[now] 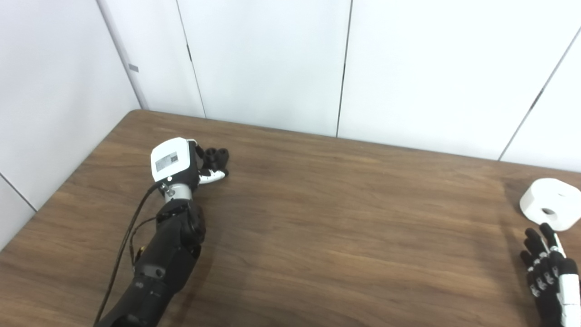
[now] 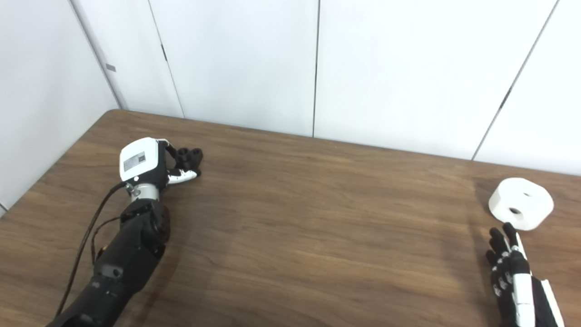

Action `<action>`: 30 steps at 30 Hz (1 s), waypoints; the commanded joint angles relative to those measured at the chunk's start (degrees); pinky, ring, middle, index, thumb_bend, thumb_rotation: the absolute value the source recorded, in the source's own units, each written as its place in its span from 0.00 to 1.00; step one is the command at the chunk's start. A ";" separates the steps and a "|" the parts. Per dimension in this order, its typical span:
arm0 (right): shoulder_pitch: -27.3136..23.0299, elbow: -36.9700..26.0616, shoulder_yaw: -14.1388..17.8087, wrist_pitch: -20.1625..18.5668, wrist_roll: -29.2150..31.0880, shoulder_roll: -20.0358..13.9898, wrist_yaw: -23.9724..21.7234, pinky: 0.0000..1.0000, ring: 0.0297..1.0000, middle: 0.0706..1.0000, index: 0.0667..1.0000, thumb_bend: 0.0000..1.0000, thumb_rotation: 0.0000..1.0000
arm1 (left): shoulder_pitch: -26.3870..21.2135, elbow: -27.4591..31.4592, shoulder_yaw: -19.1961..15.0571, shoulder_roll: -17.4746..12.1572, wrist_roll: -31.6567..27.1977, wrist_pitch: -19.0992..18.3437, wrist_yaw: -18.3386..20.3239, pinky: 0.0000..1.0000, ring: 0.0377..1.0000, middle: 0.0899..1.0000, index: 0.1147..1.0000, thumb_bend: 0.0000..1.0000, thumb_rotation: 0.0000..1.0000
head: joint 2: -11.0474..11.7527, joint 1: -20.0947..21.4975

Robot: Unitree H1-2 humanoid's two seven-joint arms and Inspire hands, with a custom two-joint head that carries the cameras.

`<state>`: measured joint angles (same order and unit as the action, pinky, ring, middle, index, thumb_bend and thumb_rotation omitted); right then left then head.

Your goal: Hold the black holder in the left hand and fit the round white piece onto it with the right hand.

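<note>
- Table [image 1: 317, 236]: a dark wood-grain top that fills the lower part of both views, with white wall panels [image 1: 263, 59] behind its far edge.
- Left arm [image 1: 159, 263]: black, it enters from the bottom left and reaches toward the far left part of the table; a black cable [image 1: 122, 254] runs alongside it.
- Left hand [image 1: 181, 163]: its white back faces the camera and carries a printed label. The fingers curl forward around the holder, with a white-tipped finger [image 1: 213, 176] lying just under it. The grip appears closed on the holder, though the hand's body hides most of the contact.
- Holder [image 1: 216, 156]: a small black piece at the left hand's fingers, low over the far left of the table. Whether it rests on the wood or is lifted cannot be told.
- White piece [image 2: 521, 203]: a round, thick disc with a hole in the side facing the camera, at the far right of the table, well apart from the holder.
- Right hand [image 2: 510, 268]: it enters from the bottom right, fingers extended and spread and holding nothing. The fingertips [image 2: 508, 229] point at the white piece and sit just short of its near edge; contact cannot be told.
</note>
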<state>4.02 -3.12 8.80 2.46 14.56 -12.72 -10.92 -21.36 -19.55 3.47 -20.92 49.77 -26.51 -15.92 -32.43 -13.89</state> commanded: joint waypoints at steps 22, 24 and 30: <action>2.36 1.18 -1.73 0.79 0.06 0.58 -1.35 1.00 1.00 0.94 1.00 0.69 0.87 | -2.51 -2.79 2.01 -2.49 0.46 -0.13 -0.90 0.80 0.82 0.73 0.49 0.90 0.23 | -0.60 0.07; 2.45 0.87 -1.78 0.56 0.18 0.61 -1.34 1.00 1.00 0.94 1.00 0.69 0.87 | -2.56 -3.03 2.24 -2.58 0.25 -0.04 -1.15 0.80 0.82 0.73 0.47 0.90 0.23 | -0.65 0.15; 2.63 0.54 -1.82 0.88 0.32 0.52 -1.48 1.00 1.00 0.93 1.00 0.68 0.86 | -2.81 -3.33 3.18 -3.02 -0.08 -0.13 -0.24 0.82 0.83 0.72 0.42 0.60 0.11 | -0.93 0.23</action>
<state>4.48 -3.72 7.98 2.67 14.43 -12.97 -11.33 -22.47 -22.27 6.18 -22.77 49.59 -26.44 -16.36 -33.31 -13.62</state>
